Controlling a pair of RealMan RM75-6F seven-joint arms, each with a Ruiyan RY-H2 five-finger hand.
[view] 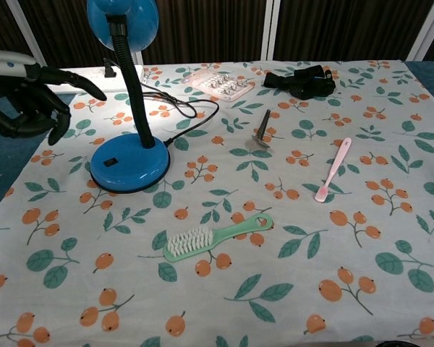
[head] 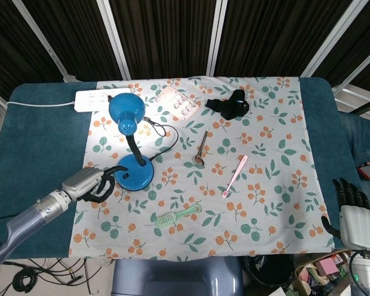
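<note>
Fingers of the left hand are spread and loosely curled, holding nothing. The lamp sits just to its right, base on the cloth, neck going up and away. This hand is much nearer the lamp than the right hand, which sits open past the table's right edge. Bare cloth lies near the hand. A brush lies farther right.

The black left hand hovers empty, fingers curled apart, just left of the blue gooseneck desk lamp. On the floral cloth lie a green plastic brush and a pink spoon.
</note>
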